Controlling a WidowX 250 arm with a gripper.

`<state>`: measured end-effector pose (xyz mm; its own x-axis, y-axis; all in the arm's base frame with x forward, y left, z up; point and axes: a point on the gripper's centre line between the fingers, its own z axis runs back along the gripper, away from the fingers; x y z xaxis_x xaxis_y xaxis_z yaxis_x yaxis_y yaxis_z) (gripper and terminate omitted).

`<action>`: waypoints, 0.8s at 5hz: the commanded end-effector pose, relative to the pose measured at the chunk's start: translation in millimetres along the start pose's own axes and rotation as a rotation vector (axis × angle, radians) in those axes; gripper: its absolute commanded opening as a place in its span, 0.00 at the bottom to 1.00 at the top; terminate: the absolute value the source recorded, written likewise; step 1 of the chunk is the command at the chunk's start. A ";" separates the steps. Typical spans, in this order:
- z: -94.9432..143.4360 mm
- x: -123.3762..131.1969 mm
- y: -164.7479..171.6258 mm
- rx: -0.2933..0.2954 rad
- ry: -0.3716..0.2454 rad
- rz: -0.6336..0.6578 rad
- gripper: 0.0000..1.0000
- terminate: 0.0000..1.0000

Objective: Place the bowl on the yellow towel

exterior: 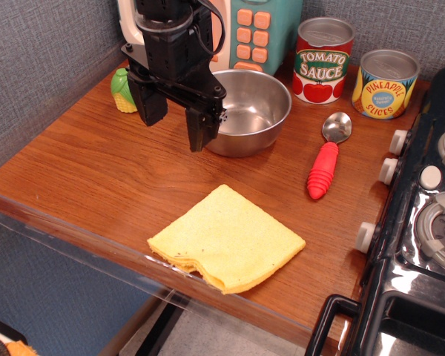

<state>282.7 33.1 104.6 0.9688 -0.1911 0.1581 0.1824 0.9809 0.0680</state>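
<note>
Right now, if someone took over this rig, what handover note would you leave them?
Tool: open, empty, hanging at the left rim of the bowl; one finger looks in front of the rim, whether it touches I cannot tell.
Bowl: upright on the wooden counter, back centre, not gripped.
Yellow towel: flat near the front edge, nothing on it.
Done: approach to the bowl only.
Left: grip the rim, lift, carry forward, set the bowl on the towel, release.

Bright, even light; glare on the bowl (248, 111), corners perhaps slightly soft.
</note>
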 end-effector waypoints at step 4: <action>-26.4 67.5 55.9 0.028 0.035 0.220 1.00 0.00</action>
<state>358.4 70.4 74.1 0.9970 0.0237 0.0731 -0.0276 0.9983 0.0520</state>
